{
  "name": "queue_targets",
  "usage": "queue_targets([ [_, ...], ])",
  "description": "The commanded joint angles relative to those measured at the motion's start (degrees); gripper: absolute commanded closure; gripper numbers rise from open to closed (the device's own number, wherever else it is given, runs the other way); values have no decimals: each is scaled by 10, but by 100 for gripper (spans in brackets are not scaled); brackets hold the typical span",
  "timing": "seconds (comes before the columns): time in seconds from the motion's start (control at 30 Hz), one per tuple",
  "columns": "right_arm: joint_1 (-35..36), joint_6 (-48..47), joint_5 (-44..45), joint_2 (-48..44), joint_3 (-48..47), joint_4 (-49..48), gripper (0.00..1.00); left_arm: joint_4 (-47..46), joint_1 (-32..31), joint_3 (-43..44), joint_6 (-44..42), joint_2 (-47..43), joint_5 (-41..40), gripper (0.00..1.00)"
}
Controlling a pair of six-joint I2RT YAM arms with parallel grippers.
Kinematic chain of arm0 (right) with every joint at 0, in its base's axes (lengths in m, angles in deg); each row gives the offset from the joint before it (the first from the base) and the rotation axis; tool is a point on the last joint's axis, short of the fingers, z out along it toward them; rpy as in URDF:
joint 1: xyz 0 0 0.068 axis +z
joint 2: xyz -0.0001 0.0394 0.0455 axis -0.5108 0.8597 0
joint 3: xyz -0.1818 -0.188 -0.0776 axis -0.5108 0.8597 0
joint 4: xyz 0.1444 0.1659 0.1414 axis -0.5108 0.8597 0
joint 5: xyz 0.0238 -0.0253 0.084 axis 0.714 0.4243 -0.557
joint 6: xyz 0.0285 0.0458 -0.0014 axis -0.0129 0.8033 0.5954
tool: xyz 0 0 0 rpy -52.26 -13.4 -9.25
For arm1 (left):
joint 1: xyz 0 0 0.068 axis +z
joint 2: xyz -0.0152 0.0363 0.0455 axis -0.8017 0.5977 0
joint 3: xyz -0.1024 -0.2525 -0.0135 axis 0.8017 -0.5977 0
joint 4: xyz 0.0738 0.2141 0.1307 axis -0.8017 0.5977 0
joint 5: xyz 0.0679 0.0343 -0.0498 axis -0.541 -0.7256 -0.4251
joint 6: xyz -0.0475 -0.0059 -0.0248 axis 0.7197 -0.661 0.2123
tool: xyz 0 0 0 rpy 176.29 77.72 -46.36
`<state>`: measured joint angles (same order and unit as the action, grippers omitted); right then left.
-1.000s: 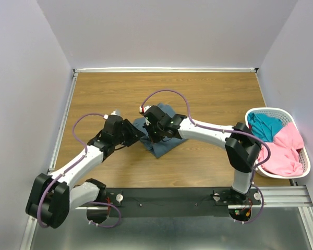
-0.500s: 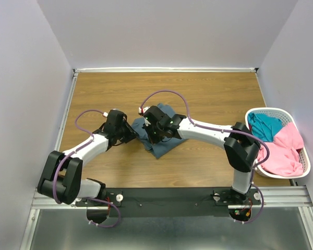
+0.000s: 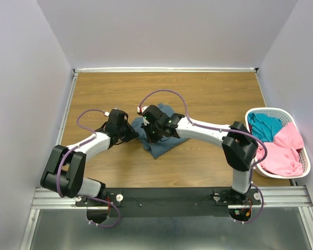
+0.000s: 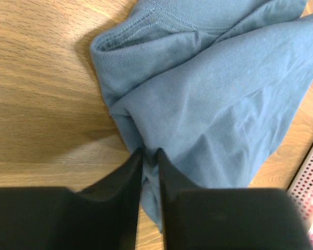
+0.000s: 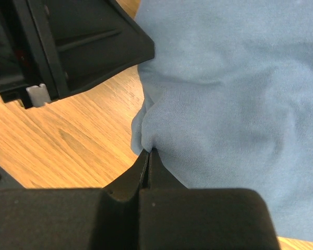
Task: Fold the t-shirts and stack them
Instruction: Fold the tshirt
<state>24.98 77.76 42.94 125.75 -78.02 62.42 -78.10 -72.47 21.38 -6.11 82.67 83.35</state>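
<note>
Both the left gripper [image 4: 149, 151] and the right gripper [image 5: 147, 151] now pinch the blue-grey shirt [image 3: 159, 147], bunched up mid-table [image 3: 208, 94]. The left one is just squeezing shut on its edge, so pulling it flat can likely start. The pink shirt [image 3: 287, 151] and teal shirt [image 3: 263, 126] wait in the basket [image 3: 305, 156].

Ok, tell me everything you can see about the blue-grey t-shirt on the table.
The blue-grey t-shirt is plain, soft knit cloth, and a stitched hem shows in the left wrist view. It lies crumpled in loose folds and creases near the middle of the wooden table. The left gripper pinches a fold at its left edge. The right gripper is shut on a puckered fold close by. From above, both arms cover much of it.
</note>
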Motion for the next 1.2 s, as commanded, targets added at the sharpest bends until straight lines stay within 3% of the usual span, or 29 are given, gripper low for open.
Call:
queue_targets([
  [0.0,5,-1,-26,14,-22,-7,99,-16,4,22,-5,3,-14,84],
  [0.1,5,-8,-40,16,-18,-6,98,-3,12,41,-25,8,-32,100],
  [0.43,11,-20,-61,18,4,-7,97,-11,50,37,-47,9,-25,100],
  [0.67,13,-18,-74,37,-21,-8,90,-39,56,13,-43,16,-15,100],
  [1.07,22,-42,-124,79,-14,-29,89,-88,78,-18,-30,30,-12,100],
  [1.17,23,-43,-135,94,-15,-34,84,-99,79,-19,-32,39,-12,100],
])
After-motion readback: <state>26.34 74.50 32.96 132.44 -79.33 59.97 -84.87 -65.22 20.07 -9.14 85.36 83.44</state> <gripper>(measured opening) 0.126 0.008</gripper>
